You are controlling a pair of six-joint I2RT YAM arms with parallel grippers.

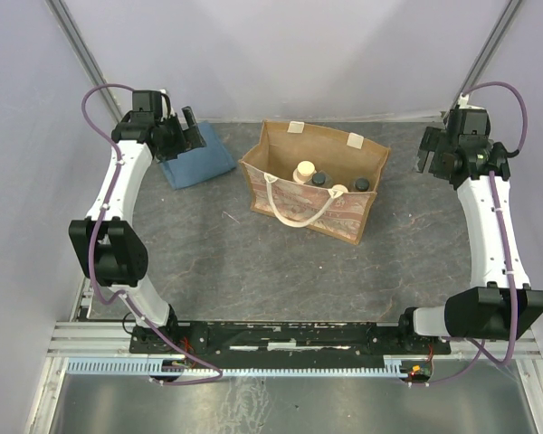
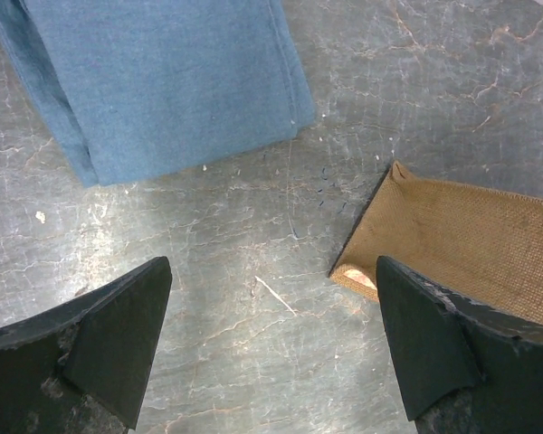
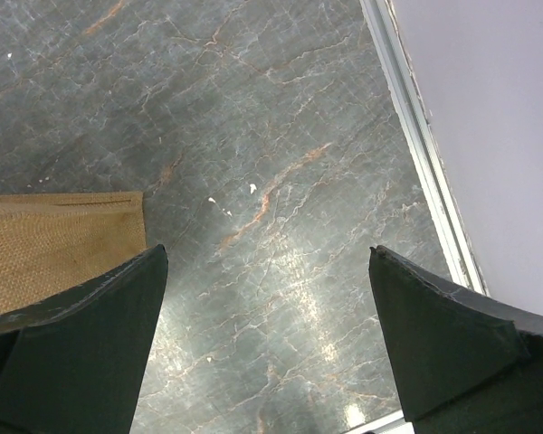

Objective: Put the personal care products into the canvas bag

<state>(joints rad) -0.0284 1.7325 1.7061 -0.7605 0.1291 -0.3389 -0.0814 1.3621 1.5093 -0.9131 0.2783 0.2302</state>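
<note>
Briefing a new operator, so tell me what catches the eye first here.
The canvas bag stands open in the middle, four small containers already inside. A folded blue cloth lies to its left, near the open left fingers; the right fingers hang open past the bag's other end.

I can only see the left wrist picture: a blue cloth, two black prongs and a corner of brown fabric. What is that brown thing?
Observer: A canvas bag, standing open between the two arms.
Visitor: Anything inside it?
Observer: Four containers: a cream-capped bottle, two dark-capped bottles and a pale yellow jar.
Visitor: And the other arm?
Observer: The right gripper hangs open and empty over the tabletop, off the bag's right end.
</note>
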